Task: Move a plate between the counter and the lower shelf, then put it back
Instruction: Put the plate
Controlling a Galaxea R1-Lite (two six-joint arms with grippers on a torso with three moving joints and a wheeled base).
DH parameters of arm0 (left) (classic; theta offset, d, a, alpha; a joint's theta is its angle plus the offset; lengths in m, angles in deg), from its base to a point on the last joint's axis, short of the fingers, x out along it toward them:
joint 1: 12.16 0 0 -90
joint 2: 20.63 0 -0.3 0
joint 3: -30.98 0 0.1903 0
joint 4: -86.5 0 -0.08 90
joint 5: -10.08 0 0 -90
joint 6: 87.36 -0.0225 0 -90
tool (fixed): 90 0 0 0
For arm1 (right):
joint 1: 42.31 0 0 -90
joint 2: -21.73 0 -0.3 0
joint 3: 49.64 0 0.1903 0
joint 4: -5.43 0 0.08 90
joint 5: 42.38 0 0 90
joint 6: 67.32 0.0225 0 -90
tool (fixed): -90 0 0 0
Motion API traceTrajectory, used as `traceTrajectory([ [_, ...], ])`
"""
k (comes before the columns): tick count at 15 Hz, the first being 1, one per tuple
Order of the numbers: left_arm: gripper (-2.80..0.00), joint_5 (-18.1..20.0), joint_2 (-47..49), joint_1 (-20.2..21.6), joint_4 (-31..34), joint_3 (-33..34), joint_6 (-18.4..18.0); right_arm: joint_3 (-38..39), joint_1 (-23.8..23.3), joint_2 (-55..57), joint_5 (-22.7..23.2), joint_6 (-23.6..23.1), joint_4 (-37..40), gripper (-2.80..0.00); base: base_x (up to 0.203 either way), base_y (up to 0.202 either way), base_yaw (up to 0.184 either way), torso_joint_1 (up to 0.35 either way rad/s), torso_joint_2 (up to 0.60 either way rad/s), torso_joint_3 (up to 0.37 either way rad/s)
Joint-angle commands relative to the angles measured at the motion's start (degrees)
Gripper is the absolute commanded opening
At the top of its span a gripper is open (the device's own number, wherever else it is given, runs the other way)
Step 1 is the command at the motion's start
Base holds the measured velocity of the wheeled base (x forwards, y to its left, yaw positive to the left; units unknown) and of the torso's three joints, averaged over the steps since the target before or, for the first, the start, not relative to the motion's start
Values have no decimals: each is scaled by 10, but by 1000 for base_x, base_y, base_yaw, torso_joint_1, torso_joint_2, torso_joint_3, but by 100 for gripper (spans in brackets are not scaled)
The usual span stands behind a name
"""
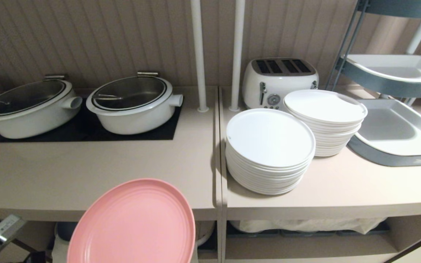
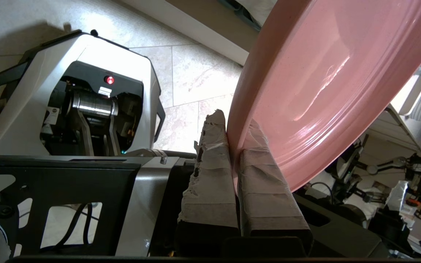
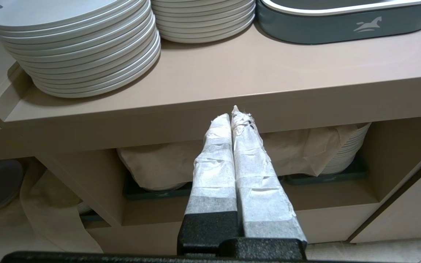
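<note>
The pink plate (image 1: pixel 133 223) hangs tilted in the air just before the counter (image 1: pixel 86 171), its far rim overlapping the counter's front edge. My left gripper (image 2: pixel 234 126) is shut on the plate's (image 2: pixel 323 73) rim, one taped finger on each face. In the head view that gripper's fingers are out of sight below the bottom edge. The lower shelf (image 3: pixel 2 223) opens under the counter, left of the upright divider, with a white cloth (image 3: pixel 53 215) hanging in it. My right gripper (image 3: pixel 236 113) is shut and holds nothing, parked low before the right-hand part of the counter.
Three white pots (image 1: pixel 133 102) (image 1: pixel 27 106) stand on the black hobs. Two stacks of white plates (image 1: pixel 269 146) (image 1: pixel 323 117), a toaster (image 1: pixel 278 82) and a grey-blue tray (image 1: pixel 397 135) fill the right side. White poles (image 1: pixel 197 54) rise at the back.
</note>
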Motion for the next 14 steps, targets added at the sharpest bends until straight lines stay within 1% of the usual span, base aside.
traceTrajectory([
  [1, -280, 2, 3, 0, 1, 1, 3, 0, 0, 0, 0, 0, 0, -280, 0, 0, 0, 0, 0, 0],
  [12, -280, 3, 3, 0, 1, -1, 3, 0, 0, 0, 0, 0, 0, -280, 0, 0, 0, 0, 0, 0],
  [14, -280, 2, 3, 0, 1, -1, 4, 0, 0, 0, 0, 0, 0, -280, 4, 118, -5, 10, 3, 0],
])
